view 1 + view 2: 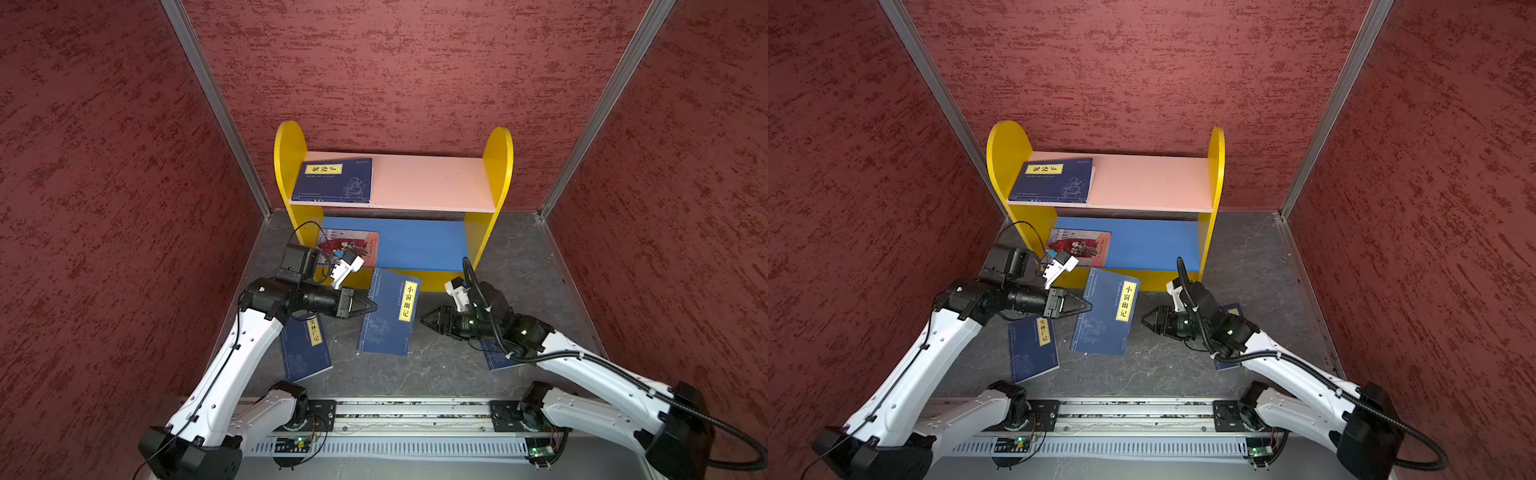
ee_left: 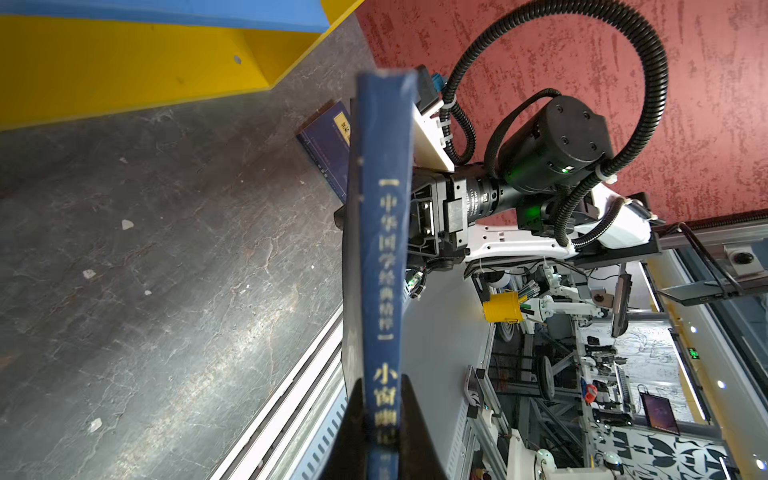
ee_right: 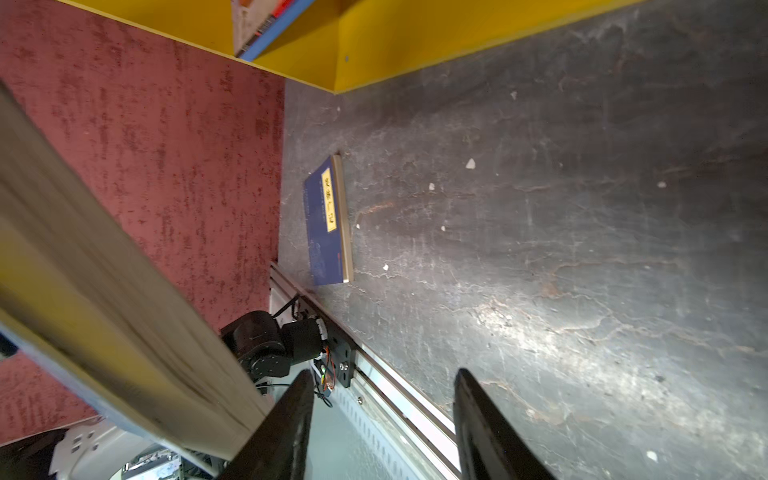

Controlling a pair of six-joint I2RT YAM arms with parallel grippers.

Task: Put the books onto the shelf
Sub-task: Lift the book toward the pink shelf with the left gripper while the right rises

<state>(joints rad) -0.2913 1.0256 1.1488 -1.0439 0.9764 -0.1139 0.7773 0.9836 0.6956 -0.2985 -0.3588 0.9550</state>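
My left gripper (image 1: pixel 373 308) is shut on the spine of a navy book (image 1: pixel 390 318) with a yellow label, held off the floor in front of the shelf (image 1: pixel 291 158). In the left wrist view the spine (image 2: pixel 380 249) stands between the fingers. My right gripper (image 1: pixel 424 321) is open and empty beside that book's page edge (image 3: pixel 104 291). One navy book (image 1: pixel 334 180) lies on the pink upper board, and a red book (image 1: pixel 349 245) on the blue lower board. Another navy book (image 1: pixel 305 349) lies on the floor partly under my left arm. A further one (image 1: pixel 496 355) is mostly hidden beneath my right arm.
Red textured walls (image 1: pixel 104 208) close in on the left, back and right. The dark stone-look floor (image 1: pixel 436 365) ends at a metal rail (image 1: pixel 407 411) along the front where both arm bases sit. The right half of the pink board (image 1: pixel 436 183) is bare.
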